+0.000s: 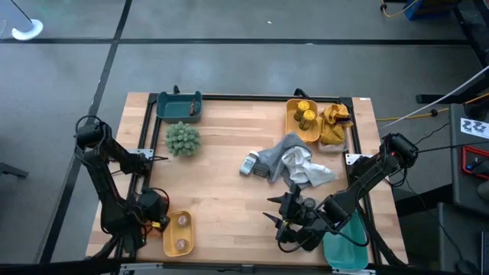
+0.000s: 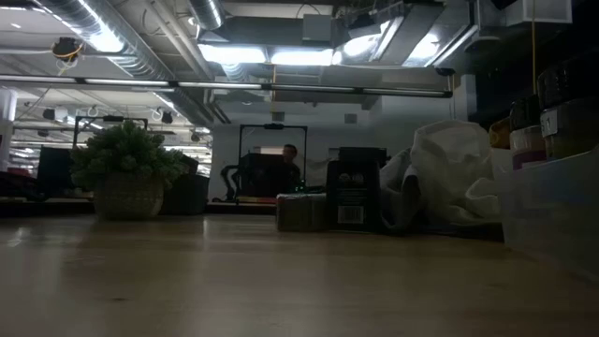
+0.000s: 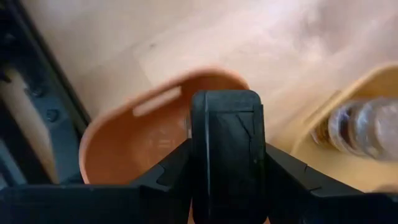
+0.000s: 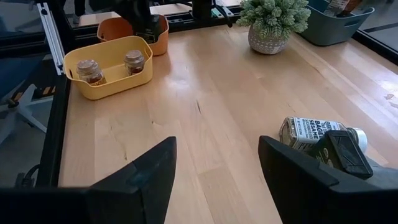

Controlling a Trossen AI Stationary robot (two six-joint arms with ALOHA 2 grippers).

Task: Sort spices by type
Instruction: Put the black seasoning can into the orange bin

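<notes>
The wooden table (image 1: 229,198) carries a heap of grey and white cloths (image 1: 294,164) right of centre, with a clear spice jar (image 4: 305,132) lying on its side and a dark-lidded jar (image 4: 339,151) standing upright at the heap's left edge. A potted green plant (image 1: 182,138) stands at the left, a blue-grey bin (image 1: 179,106) behind it at the far edge. At the far right a yellow tray (image 1: 302,118) holds yellow-lidded jars (image 1: 306,116), and a mustard cloth (image 1: 335,122) lies bunched beside it. A teal bin (image 1: 345,243) sits at the near right corner, partly under the right arm. At the near left a yellow tray (image 4: 112,67) holds two cork-topped jars (image 4: 89,70), and an orange bin (image 3: 137,140) stands just left of it. The left arm folds down at the near left corner, its left gripper (image 3: 225,124) poised over the orange bin, just beside the two-jar tray; its fingers are partly open. The right arm reaches in low from the right edge, its right gripper (image 4: 217,168) spread apart over bare wood and holding nothing, the two jars near it toward the cloths.
</notes>
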